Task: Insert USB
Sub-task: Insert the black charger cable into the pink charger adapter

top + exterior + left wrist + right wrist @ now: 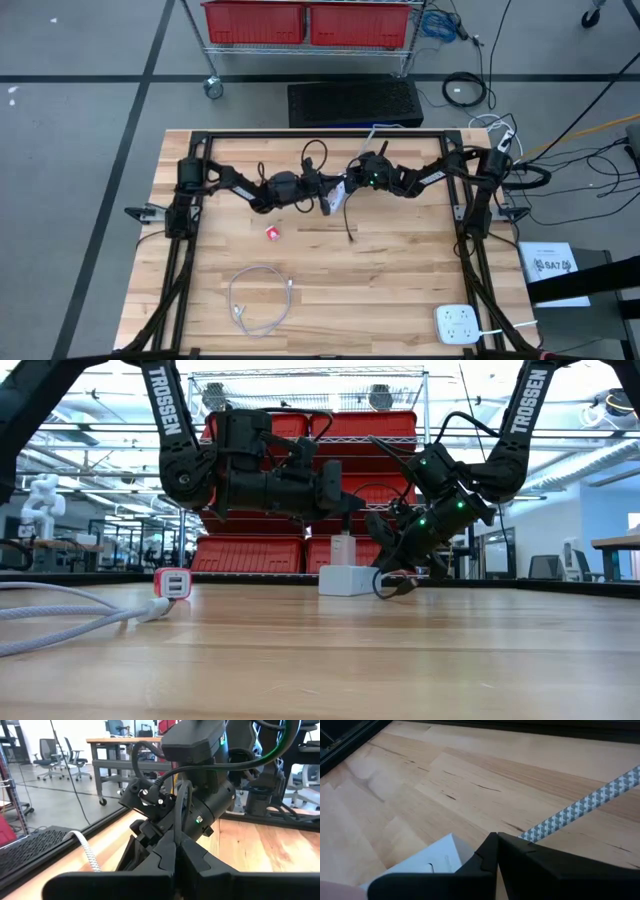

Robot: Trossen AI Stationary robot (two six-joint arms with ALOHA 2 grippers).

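A white charger block [346, 581] lies on the table's middle [331, 201], with a small white upright piece [343, 548] on top of it. A white-grey braided cable [580, 807] runs from the far edge [85, 851] to the block. My left gripper [176, 847] is shut and points level just above the block [352, 506]. My right gripper [496, 840] is shut and slants down to the block's right end [385, 568]. The left fingertips are higher than the right ones. A small red charger [172, 584] stands apart at the near left. My left gripper hides its own fingertips and whatever lies below them, so I cannot tell whether it touches the cable or the upright piece. My right gripper comes slanting down from the table's right. Its shut fingertips [485, 857] lie by the block's corner [451, 851], and the braided cable comes out from behind them [532, 834]. I cannot tell whether they touch either one.
A black cable [350, 226] trails from my right gripper toward the near edge. A second white cable [262, 300] lies coiled at the near left, and a white power strip [458, 325] lies at the near right. Bare wood stretches between them.
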